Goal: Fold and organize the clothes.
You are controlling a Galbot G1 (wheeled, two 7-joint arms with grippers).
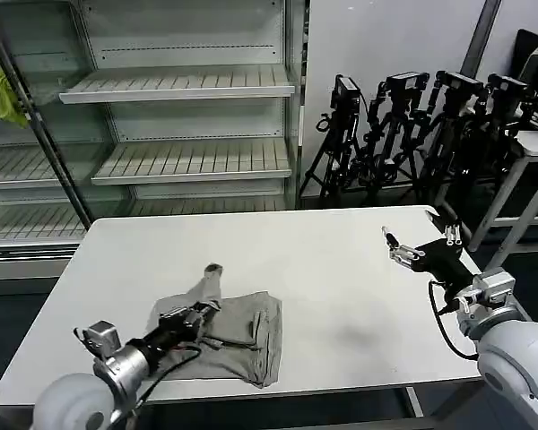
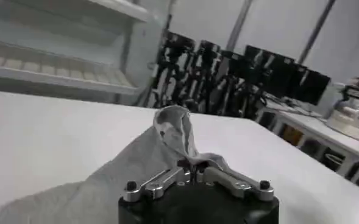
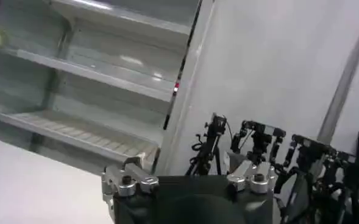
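Your left gripper (image 1: 200, 313) is raised above the near left of the white counter (image 1: 341, 269), over the grey T-shirt (image 1: 242, 336). Its fingers (image 2: 167, 178) are closed on a bunch of the fabric; in the left wrist view the pinched cloth rises in a rumpled peak just past the fingertips. In the head view that peak shows as a lifted tail of cloth pointing away from you, toward the counter's middle.

The T-shirt lies partly folded near the front edge, left of centre, in a rough rectangle with doubled layers on its right side. The printed graphic and neck label can't be made out from here.

Your right gripper (image 1: 419, 246) hovers over the far right part of the counter, well apart from the shirt, holding nothing. Fingers look spread open in the head view; the right wrist view shows them apart at the bottom of frame, facing the room.

Behind the counter: empty white shelving (image 1: 179, 85) on the left with a yellow-green cloth (image 1: 2, 94) hanging at its far left edge, and a row of black tripods (image 1: 403, 125) against the wall on the right.
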